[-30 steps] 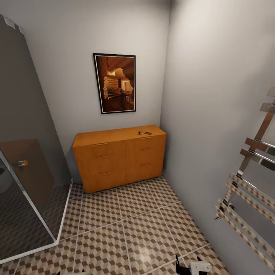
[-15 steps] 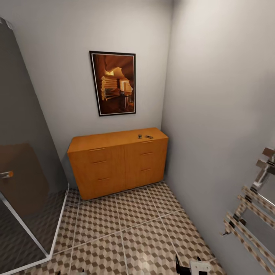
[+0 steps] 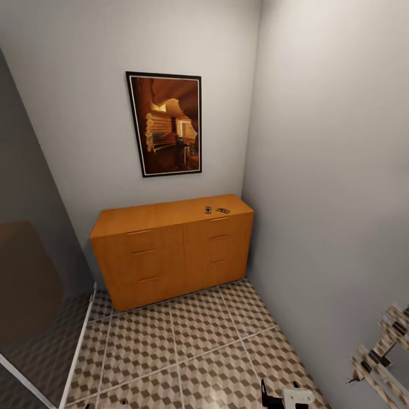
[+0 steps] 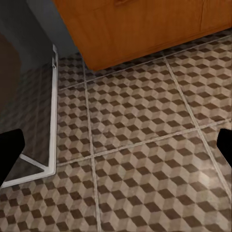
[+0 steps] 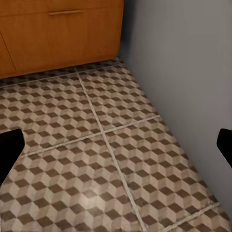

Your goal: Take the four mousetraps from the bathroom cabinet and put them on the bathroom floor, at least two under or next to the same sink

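Two walls point(image 3: 318, 142) meet in the corner ahead of you, plain grey, and the bathroom floor point(image 3: 187, 352) of cube-patterned tiles runs from your base up to them. On your left stands the dark glass shower screen point(image 3: 28, 272) with its white bottom rail; the left wrist view catches that rail's corner on the tiles point(image 4: 43, 169). Against the far wall sits the cabinet point(image 3: 170, 250), a low orange-brown sideboard with slim bar handles on its front, its right end tight into the corner. A framed picture point(image 3: 166, 124) of a warm wooden interior hangs on the wall above it. At the lower right edge of your head view you have part of a chrome towel rail point(image 3: 383, 352) on the right wall.

On the cabinet's flat top, towards its right end, lie two small dark objects side by side; these look like the mousetraps point(image 3: 216, 210), though they are too small to make out clearly or to count beyond two.

Your right gripper point(image 5: 116, 147) shows its two dark fingertips at opposite edges of the right wrist view, jaws spread wide with nothing between them but floor. Your left gripper point(image 4: 116, 147) reads the same in the left wrist view: jaws wide apart, holding nothing, above the tiles near the cabinet's foot.
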